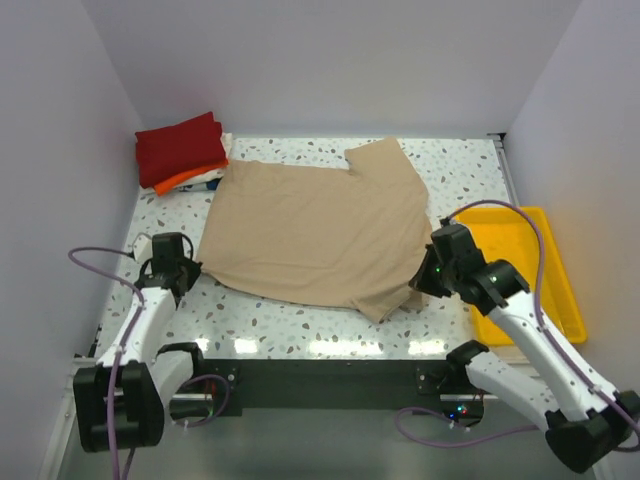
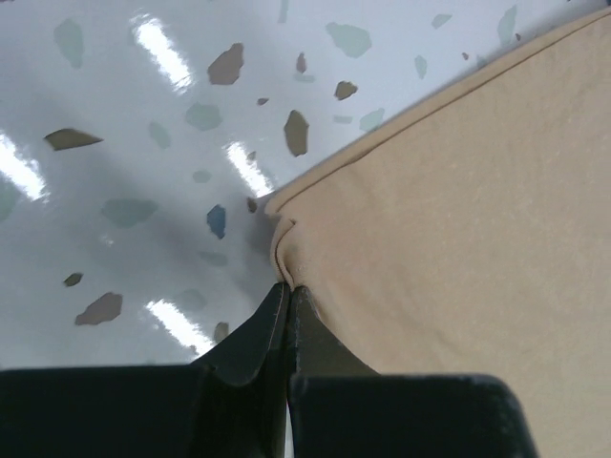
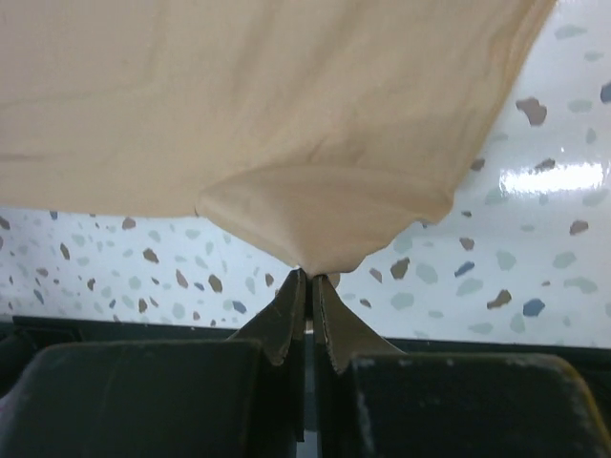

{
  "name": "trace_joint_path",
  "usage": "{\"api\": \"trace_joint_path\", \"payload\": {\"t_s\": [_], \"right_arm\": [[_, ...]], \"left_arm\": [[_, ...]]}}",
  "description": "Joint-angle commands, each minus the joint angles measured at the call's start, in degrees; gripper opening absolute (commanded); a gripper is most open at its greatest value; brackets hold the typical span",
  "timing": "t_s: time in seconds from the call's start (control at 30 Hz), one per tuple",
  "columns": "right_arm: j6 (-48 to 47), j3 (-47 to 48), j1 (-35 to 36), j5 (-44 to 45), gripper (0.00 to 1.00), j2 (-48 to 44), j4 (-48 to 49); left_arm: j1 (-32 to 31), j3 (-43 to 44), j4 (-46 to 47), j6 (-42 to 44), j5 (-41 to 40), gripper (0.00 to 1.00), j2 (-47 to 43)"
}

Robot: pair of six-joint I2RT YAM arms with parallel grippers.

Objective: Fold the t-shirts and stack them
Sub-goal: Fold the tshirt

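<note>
**Top view.** Tan t-shirt (image 1: 315, 235) spread mostly flat at the middle of the speckled table (image 1: 300, 325), one sleeve poking out toward 12 o'clock. At its 8 o'clock corner, left gripper (image 1: 190, 268), low on the cloth's edge. At 4 o'clock, right gripper (image 1: 425, 282), holding up the near sleeve area. At 10 o'clock of the tan shirt, right beside its far corner, a folded stack: dark red shirt (image 1: 180, 148) on top, orange shirt (image 1: 178, 181) beneath, white shirt (image 1: 224, 143) peeking out behind. Yellow tray (image 1: 555, 300) at 3 o'clock, just beside the right arm.

**Left wrist view.** Jaws pressed together, pinching only the very corner of the hem, at 12 o'clock of the fingertips (image 2: 258, 334). Rest of the cloth flat on the table toward 2 o'clock.

**Right wrist view.** Jaws together on a small bunched fold of tan cloth, drawn into a peak at the tips, with the body of the shirt spreading away toward 12 o'clock.

**Step in hand, as judged:** start of a fold, with the near edge to be carried toward 12 o'clock.
- Raise both corners together and at equal height.
- Keep the hem taut between the grips.
- Lower edge onto edge, and release only after laying it flat.
- Mind the left pinch: a thin bite, likely to slip under a sharp tug.
- Mind the right bunch: likely to leave a crease unless smoothed.

No brand, label or writing readable in any view.
</note>
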Motion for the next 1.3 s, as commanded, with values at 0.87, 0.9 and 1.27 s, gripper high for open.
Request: {"api": "trace_joint_path", "payload": {"t_s": [0.87,0.9,1.27], "right_arm": [[-5.4,17.7,-14.9,3.1,0.00,32.3,29.1],[-5.4,18.1,-15.0,3.1,0.00,32.6,29.1],[-7.0,23.7,-15.9,1.5,0.00,39.0,30.0]], "left_arm": [[-0.4,20.7,15.7,-4.0,2.9,0.09,30.8],[-0.4,21.0,15.7,-4.0,3.0,0.09,31.2],[-1.5,24.3,15.5,-4.0,3.4,0.09,34.5]]}}
